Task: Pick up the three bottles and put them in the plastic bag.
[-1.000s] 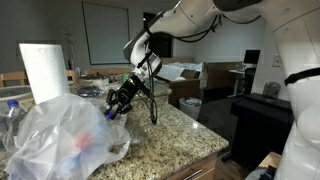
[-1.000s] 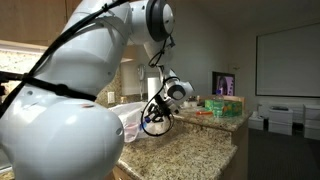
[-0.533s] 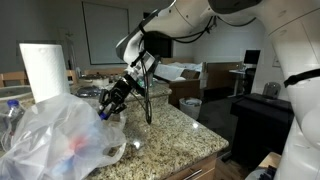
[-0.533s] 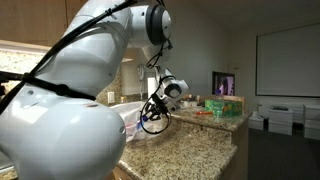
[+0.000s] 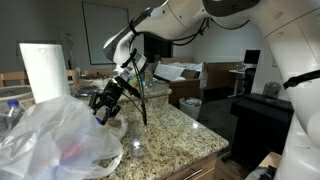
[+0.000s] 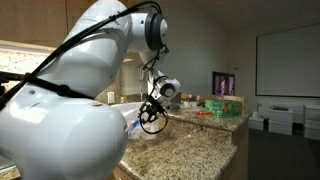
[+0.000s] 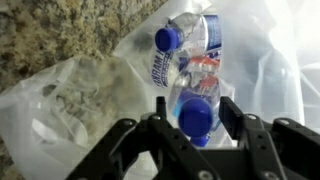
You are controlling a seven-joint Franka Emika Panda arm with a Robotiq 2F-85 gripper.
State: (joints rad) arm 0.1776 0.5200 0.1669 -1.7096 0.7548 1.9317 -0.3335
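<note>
My gripper (image 5: 103,108) hangs over the plastic bag (image 5: 60,135), a crinkled translucent white bag on the granite counter. In the wrist view the gripper (image 7: 194,112) is opening over a small clear bottle (image 7: 195,116), whose blue cap shows between the fingers. Below it, inside the open bag (image 7: 60,110), lies another small bottle (image 7: 180,50) with a blue cap and a red-and-blue label. A third small bottle cannot be made out for sure. In an exterior view the gripper (image 6: 138,122) is at the bag's edge (image 6: 130,126).
A tall paper-towel roll (image 5: 42,70) stands behind the bag. A larger clear ribbed water bottle (image 5: 12,115) stands at the left edge. The granite counter (image 5: 170,135) runs to the right. Green boxes (image 6: 222,106) sit at the counter's far end.
The gripper has moved with the bottle a little sideways at the bag's opening. The bag has shifted a little; the roll has not moved.
</note>
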